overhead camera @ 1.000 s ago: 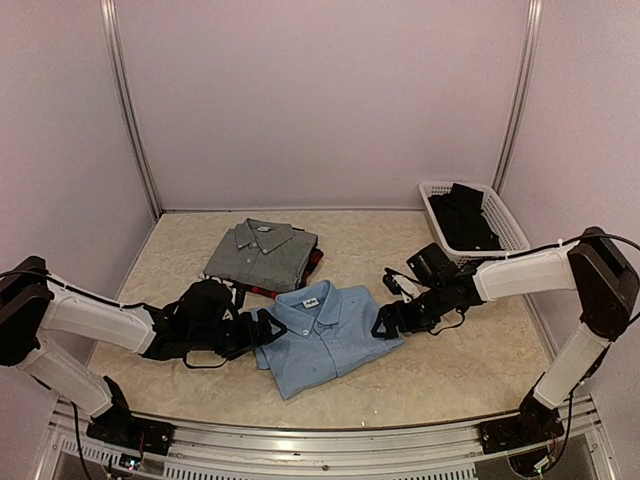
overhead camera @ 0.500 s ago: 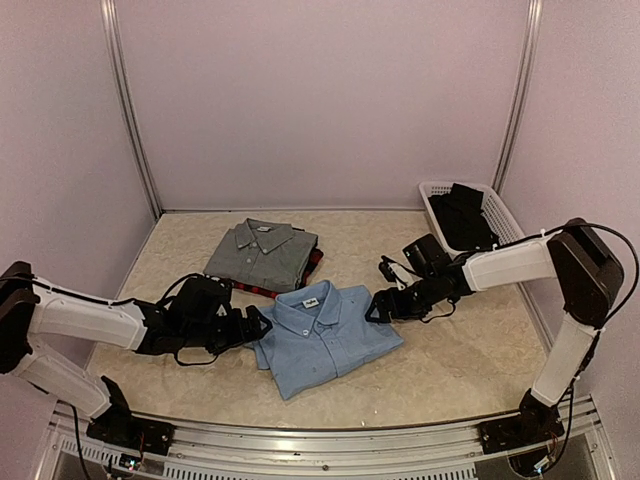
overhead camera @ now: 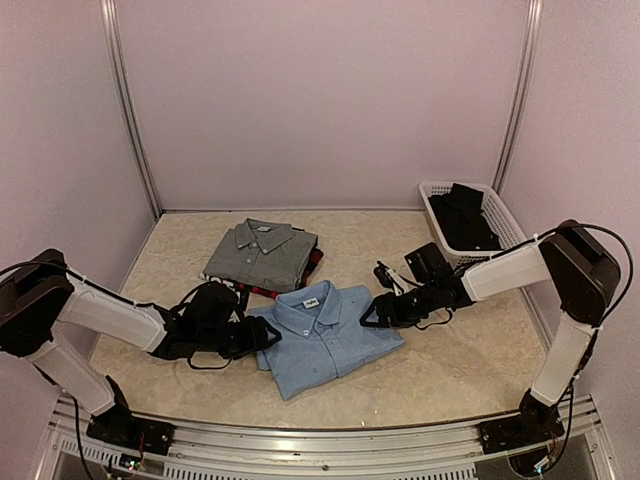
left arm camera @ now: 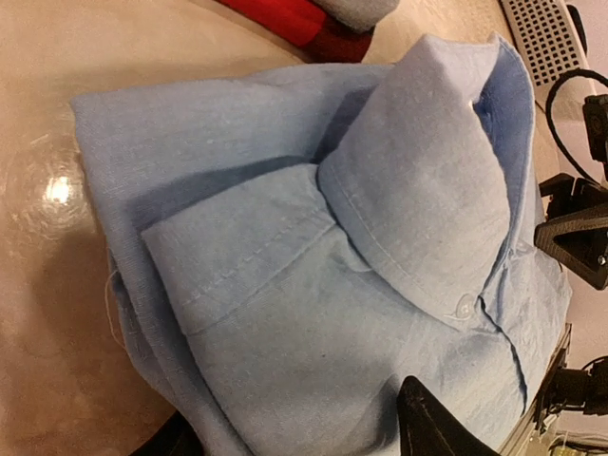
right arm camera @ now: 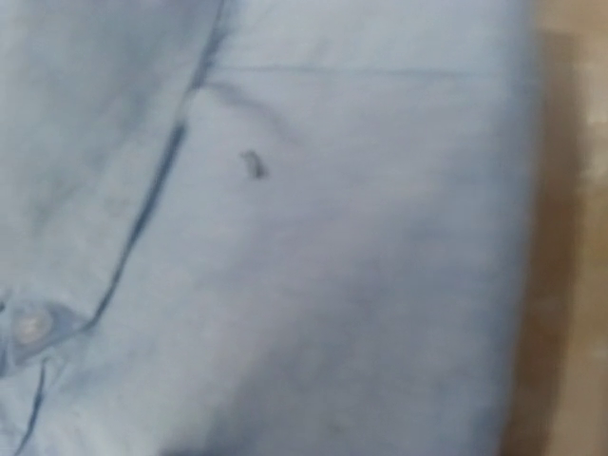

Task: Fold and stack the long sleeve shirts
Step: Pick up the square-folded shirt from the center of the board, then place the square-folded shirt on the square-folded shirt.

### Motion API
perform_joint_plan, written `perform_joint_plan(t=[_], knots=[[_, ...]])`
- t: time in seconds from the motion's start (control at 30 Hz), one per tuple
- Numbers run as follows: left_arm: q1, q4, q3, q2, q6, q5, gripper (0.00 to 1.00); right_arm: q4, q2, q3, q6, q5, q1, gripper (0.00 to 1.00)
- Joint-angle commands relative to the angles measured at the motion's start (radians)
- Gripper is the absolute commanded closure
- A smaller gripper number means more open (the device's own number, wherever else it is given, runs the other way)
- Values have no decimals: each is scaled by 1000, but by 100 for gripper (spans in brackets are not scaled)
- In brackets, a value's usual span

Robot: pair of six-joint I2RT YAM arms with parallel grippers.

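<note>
Light blue shirt (overhead camera: 325,335) folded flat on the counter (overhead camera: 450,375), lying between the two sets of fingers. Left fingers (overhead camera: 266,335) right at its left edge, one dark tip (left arm camera: 429,429) low against the cloth in the wrist view, buttoned collar (left arm camera: 446,190) rising just ahead of it; clamped on the fabric or merely set against it, cannot tell. Right fingers (overhead camera: 372,318) at the opposite edge, unseen in their own wrist view, filled with blurred blue cloth; still spread, not yet pinching. Beyond the left fingers, farther back: grey shirt (overhead camera: 262,250), folded, stacked on the red-and-black plaid shirt (overhead camera: 316,262), near the blue collar. Behind the right fingers, well apart: white mesh basket (overhead camera: 512,232) holding dark clothing (overhead camera: 462,218).
</note>
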Motion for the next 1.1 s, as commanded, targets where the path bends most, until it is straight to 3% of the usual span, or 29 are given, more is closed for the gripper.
perform_joint_plan(t=[0.0, 0.23, 0.43, 0.53, 0.77, 1.07], knots=[[-21, 146, -55, 64, -66, 80, 45, 38, 59, -72, 72, -58, 38, 41], [-23, 236, -65, 67, -45, 74, 64, 143, 55, -104, 122, -98, 58, 65], [33, 310, -53, 76, -16, 167, 99, 206, 18, -107, 143, -122, 59, 91], [77, 256, -24, 44, 25, 212, 100, 198, -23, -101, 149, -109, 64, 100], [157, -93, 168, -87, 206, 259, 100, 108, -127, -9, 150, -64, 115, 100], [283, -298, 371, -173, 297, 292, 100, -1, -219, 175, 127, 4, 138, 100]])
